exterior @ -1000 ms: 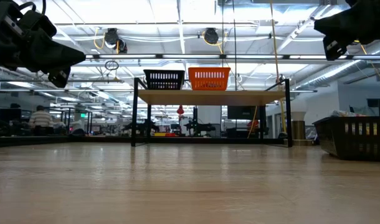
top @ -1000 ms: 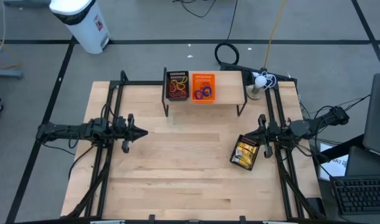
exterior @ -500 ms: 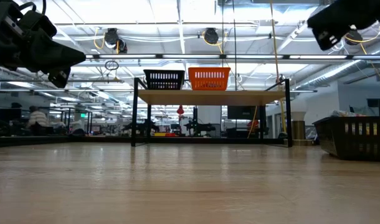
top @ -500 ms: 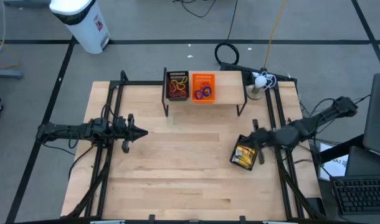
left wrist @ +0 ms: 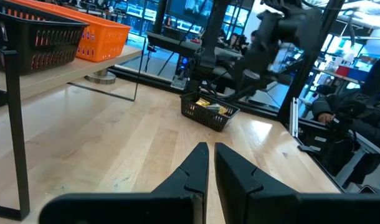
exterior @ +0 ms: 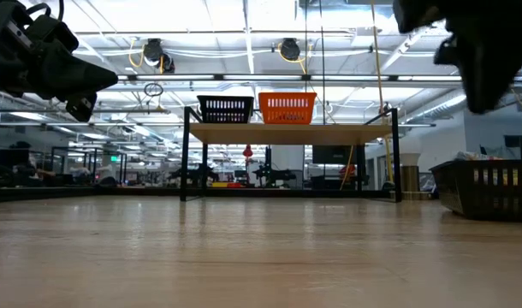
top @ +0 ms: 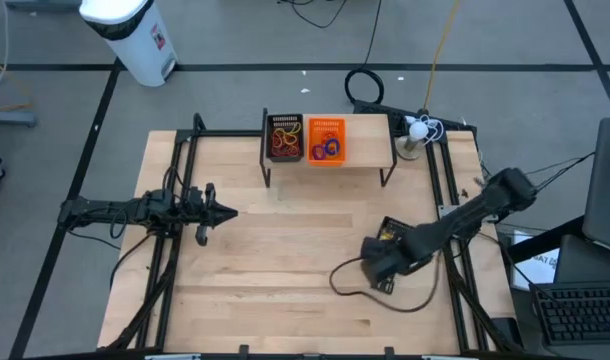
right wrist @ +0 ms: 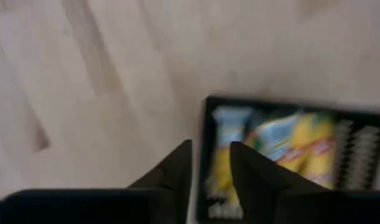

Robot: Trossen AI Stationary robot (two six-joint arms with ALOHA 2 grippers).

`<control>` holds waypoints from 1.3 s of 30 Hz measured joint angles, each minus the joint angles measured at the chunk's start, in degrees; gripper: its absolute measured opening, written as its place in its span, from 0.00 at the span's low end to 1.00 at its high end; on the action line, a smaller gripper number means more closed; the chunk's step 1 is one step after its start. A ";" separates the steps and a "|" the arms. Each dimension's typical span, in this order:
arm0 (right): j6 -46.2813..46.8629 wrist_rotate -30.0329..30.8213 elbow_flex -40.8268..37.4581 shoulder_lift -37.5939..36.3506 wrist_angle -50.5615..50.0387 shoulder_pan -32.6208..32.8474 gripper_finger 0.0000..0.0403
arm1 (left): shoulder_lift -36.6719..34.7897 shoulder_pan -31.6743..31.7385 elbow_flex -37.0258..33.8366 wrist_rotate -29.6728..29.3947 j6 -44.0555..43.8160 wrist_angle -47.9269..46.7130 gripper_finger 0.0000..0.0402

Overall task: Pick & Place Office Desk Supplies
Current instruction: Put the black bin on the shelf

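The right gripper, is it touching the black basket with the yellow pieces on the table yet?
Not yet. The right wrist view shows the right gripper with fingers slightly parted, still above the black basket's rim.

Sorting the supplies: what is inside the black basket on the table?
The black basket holds yellow-and-white packets. The right arm covers most of it from above, so their number is unclear.

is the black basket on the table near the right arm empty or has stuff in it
Not empty. The black basket holds yellow-and-white pieces, seen from the right wrist; the left wrist view also shows yellow inside it. How full it is cannot be told.
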 joint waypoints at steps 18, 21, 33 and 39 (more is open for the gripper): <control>5.60 -2.71 1.47 10.96 -3.88 -0.11 0.45 | 0.00 -0.04 0.00 0.11 -0.48 -0.23 0.06; 6.15 -2.81 -1.08 11.02 -2.58 -0.11 0.43 | 0.00 -0.02 0.00 0.15 -0.42 -0.32 0.06; 4.87 -2.73 -8.28 10.67 1.45 -0.48 0.26 | 0.00 -0.02 0.00 0.13 -0.42 -0.34 0.06; 2.52 -3.45 -8.37 10.61 1.14 0.30 0.03 | 0.00 -0.01 0.00 0.13 -0.61 -0.32 0.06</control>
